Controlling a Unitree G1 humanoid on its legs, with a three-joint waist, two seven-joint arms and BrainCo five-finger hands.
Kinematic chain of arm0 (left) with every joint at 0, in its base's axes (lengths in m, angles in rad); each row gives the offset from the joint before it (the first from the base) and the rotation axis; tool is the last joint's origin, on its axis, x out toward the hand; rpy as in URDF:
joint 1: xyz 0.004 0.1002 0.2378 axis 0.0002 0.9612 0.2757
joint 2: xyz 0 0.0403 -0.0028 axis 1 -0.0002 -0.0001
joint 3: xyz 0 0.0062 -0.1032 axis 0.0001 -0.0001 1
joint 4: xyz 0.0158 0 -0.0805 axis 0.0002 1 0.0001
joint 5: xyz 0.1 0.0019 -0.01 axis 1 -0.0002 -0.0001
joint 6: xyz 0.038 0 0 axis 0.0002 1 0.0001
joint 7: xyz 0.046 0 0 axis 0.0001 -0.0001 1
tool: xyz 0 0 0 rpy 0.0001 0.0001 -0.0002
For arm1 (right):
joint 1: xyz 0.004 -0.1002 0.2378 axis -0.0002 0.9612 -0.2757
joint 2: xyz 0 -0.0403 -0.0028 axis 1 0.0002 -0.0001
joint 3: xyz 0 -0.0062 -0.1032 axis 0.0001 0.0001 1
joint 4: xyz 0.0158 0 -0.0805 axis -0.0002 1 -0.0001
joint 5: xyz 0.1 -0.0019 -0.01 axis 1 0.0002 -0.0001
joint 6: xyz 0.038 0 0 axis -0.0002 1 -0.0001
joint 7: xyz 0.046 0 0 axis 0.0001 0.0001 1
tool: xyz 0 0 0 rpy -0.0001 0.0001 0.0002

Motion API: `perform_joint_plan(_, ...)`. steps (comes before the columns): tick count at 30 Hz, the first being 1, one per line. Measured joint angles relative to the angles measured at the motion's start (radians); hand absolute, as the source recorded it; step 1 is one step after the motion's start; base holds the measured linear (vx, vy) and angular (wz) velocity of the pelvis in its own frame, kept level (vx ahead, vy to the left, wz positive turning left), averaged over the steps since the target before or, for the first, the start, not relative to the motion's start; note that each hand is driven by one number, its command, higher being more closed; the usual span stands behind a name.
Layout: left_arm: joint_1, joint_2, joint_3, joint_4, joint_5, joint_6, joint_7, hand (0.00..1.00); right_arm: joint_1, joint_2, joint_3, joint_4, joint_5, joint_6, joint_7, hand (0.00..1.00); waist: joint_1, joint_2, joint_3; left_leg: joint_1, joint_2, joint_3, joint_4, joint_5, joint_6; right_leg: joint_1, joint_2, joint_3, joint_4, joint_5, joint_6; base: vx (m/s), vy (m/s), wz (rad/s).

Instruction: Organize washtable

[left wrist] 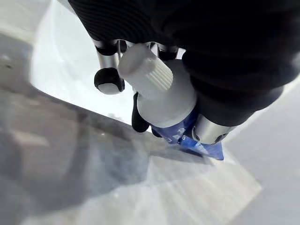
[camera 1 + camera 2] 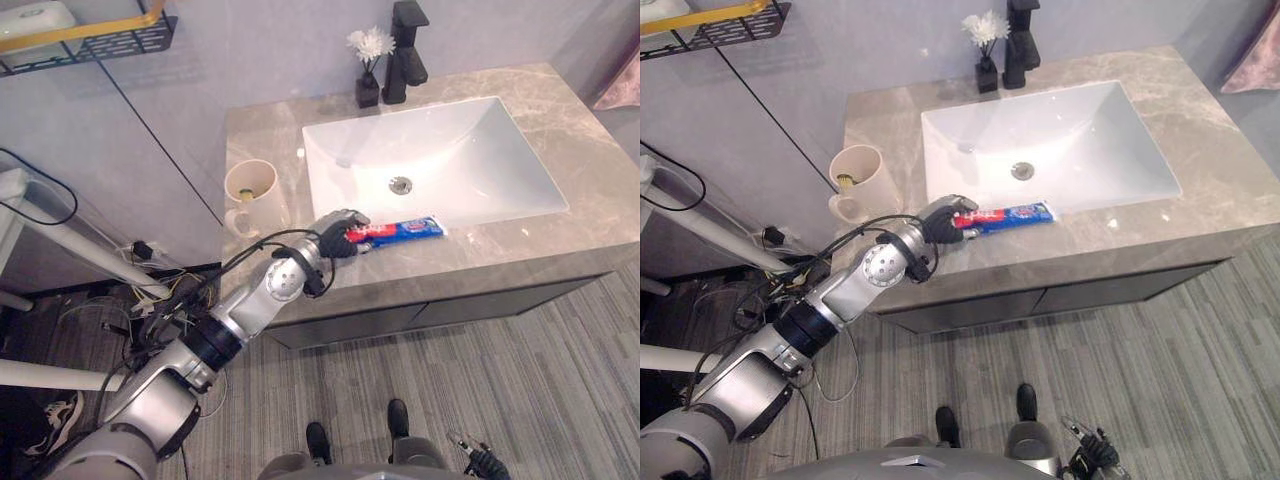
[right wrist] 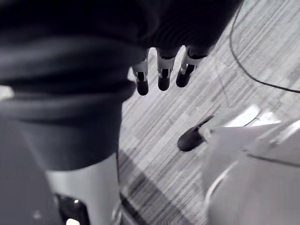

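A red, white and blue toothpaste tube (image 2: 412,229) lies on the grey marble counter (image 2: 560,235), along the front rim of the white sink (image 2: 450,150). My left hand (image 2: 338,236) is at the tube's left end. In the left wrist view its fingers (image 1: 108,79) and thumb curl round the tube just behind the white ribbed cap (image 1: 145,70). The tube's blue body (image 1: 183,136) sticks out past the hand and rests on the counter. My right hand (image 3: 161,75) hangs low beside me over the floor, fingers relaxed and holding nothing.
A cream mug (image 2: 255,192) with something yellowish inside stands on the counter's left part, just behind my left hand. A black faucet (image 2: 405,50) and a small black vase with a white flower (image 2: 368,80) stand behind the sink. A black wire shelf (image 2: 90,40) hangs on the wall at upper left.
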Motion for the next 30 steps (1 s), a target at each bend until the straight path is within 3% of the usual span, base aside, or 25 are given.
perform_joint_plan(8, -0.047, -0.003, 0.003, -0.128, 0.001, -0.048, -0.001, 1.00, 0.125, -0.001, 0.143, -0.383, 0.153, -0.023, 0.101, 0.00, -0.003, -0.039, -0.073, 0.002, -0.001, 0.067, 0.017, -0.010, 0.009, -0.032, 0.000, 0.061, 0.000, 0.013, -0.006, -0.04, 0.008, -0.26)
perform_joint_plan(13, -0.076, 0.003, 0.011, -0.227, 0.001, -0.068, 0.018, 1.00, 0.154, -0.005, 0.199, -0.618, 0.300, -0.037, 0.168, 0.00, -0.004, -0.041, -0.111, 0.005, 0.003, 0.102, 0.042, -0.023, 0.007, -0.035, 0.004, 0.090, 0.000, 0.009, -0.007, -0.04, 0.008, -0.23)
perform_joint_plan(18, -0.076, 0.006, 0.047, -0.336, 0.001, -0.103, 0.018, 1.00, 0.160, -0.025, 0.286, -0.838, 0.356, -0.055, 0.213, 0.00, 0.000, -0.044, -0.138, -0.001, 0.019, 0.112, 0.083, -0.047, 0.004, -0.029, 0.016, 0.099, 0.000, 0.010, -0.013, 0.00, -0.014, -0.08)
perform_joint_plan(24, -0.061, 0.029, 0.116, -0.471, 0.043, -0.108, 0.049, 1.00, 0.137, -0.091, 0.432, -1.067, 0.469, -0.054, 0.302, 0.00, 0.042, -0.052, -0.158, -0.005, 0.027, 0.081, 0.095, -0.050, 0.003, -0.014, 0.023, 0.072, 0.001, 0.010, -0.020, 0.01, -0.020, 0.11)
perform_joint_plan(30, 0.096, 0.043, 0.243, -0.618, 0.072, -0.130, 0.079, 1.00, 0.051, -0.111, 0.526, -1.136, 0.544, -0.056, 0.317, 0.00, 0.060, -0.074, -0.174, -0.005, 0.024, 0.035, 0.099, -0.049, 0.004, 0.012, 0.019, 0.030, 0.001, 0.009, -0.022, 0.01, 0.002, 0.23)
